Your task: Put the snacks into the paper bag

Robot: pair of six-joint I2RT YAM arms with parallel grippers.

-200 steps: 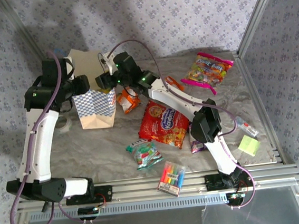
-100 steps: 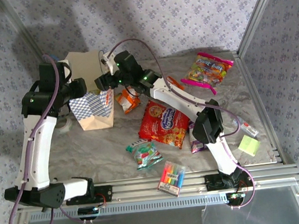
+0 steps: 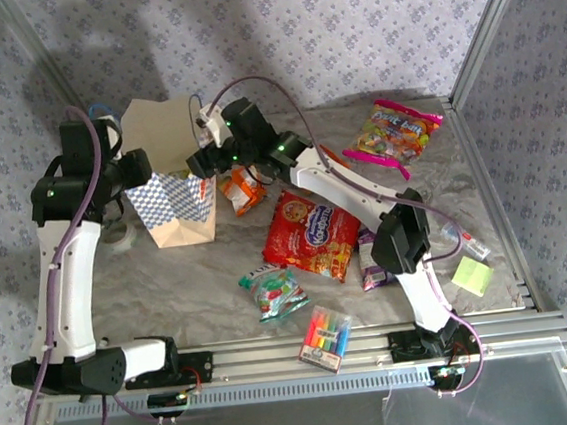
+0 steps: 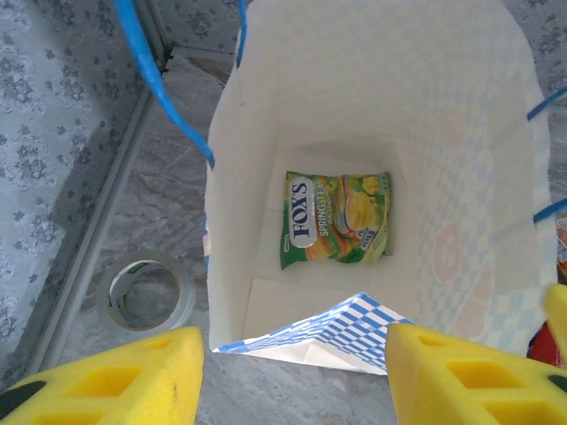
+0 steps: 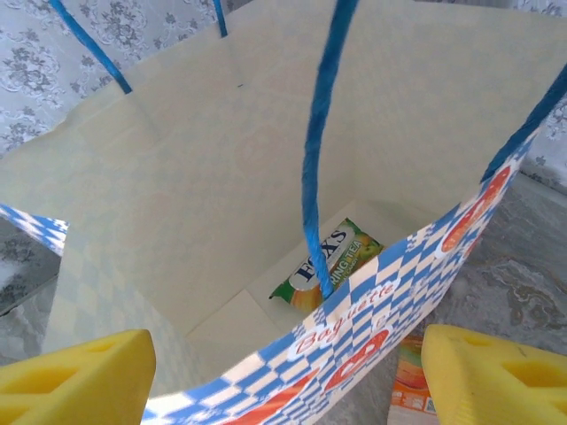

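Right gripper point(image 5: 288, 354) hovering over paper bag point(image 5: 221, 177) mouth, jaws gaping wide, gripping nothing. Left gripper point(image 4: 294, 354) sitting half-spread at bag rim, empty. Fox's packet point(image 4: 337, 219) lying on bag floor. Likely wrapping up drop; next move calling for reaching to orange-white packet point(image 3: 244, 189) beside bag.

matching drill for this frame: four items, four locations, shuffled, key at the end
Things
1. green-yellow packet
2. red cookie bag
3. pink-edged candy bag
4. marker pack

Places
A. far right part of the table
B. near edge, by the front rail
C. lying flat on the floor of the paper bag
D. middle of the table, right of the paper bag

Pairs: 1-C, 2-D, 3-A, 4-B
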